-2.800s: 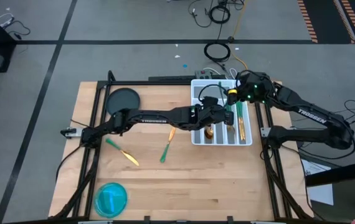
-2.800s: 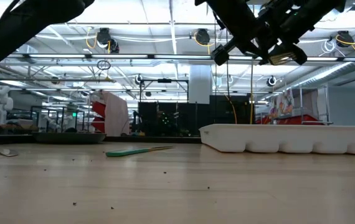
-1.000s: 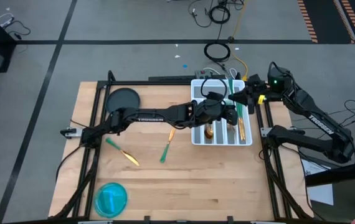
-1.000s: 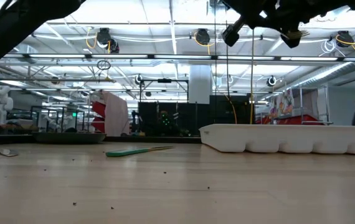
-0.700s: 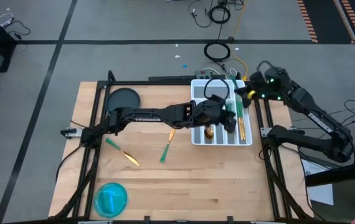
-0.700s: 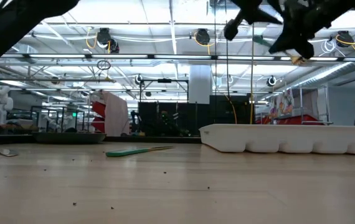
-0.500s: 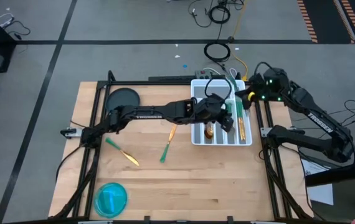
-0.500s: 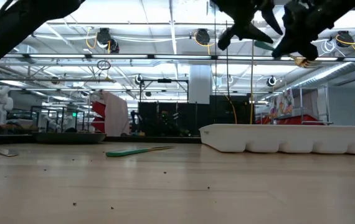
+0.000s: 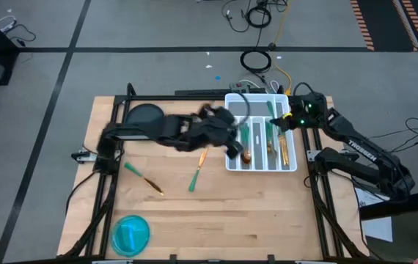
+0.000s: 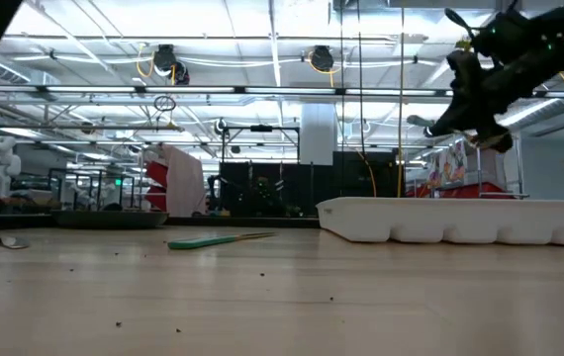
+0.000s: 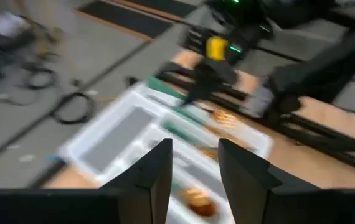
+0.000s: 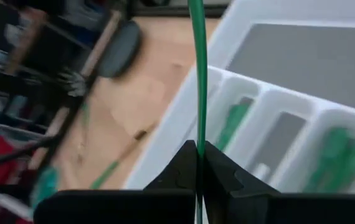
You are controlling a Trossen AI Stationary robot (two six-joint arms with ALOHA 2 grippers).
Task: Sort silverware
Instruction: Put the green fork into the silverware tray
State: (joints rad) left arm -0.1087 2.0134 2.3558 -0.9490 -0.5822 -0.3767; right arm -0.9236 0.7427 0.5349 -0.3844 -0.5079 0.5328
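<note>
My right gripper point(image 9: 286, 122) hangs over the far right part of the white tray point(image 9: 232, 163), shut on a green-handled piece of silverware point(image 12: 197, 62). My left gripper point(image 11: 193, 168) is open and holds nothing; blurred in the high view, it is at the tray's left edge point(image 9: 229, 145). More green-and-gold silverware lies in the tray's compartments point(image 9: 257, 135). Two pieces lie flat on the wooden table to the left point(image 9: 196, 174), point(image 9: 144, 178), point(image 9: 203, 155). In the low view both pieces lie to the left of the tray point(image 10: 460, 222). My right gripper pinches the slim green handle point(image 12: 197, 134) between its two fingers. The handle runs straight on past the fingertips, in line with them. The fingers come from the table's right, slanting down. The piece is lifted clear above the tray; its gold end does not show.
A blue round bowl point(image 9: 130, 235) stands at the near left of the table and a dark round plate point(image 9: 144, 117) at the far left. Black frame rails point(image 9: 114, 125) run along the table's sides. Cables point(image 9: 257, 60) lie on the floor beyond the far edge.
The two grippers stood close together over the tray's far part. My left gripper has since pulled back fast toward the table's left and risen, rolling as it went, without the green-handled piece. My right gripper keeps that piece and has sunk toward the tray.
</note>
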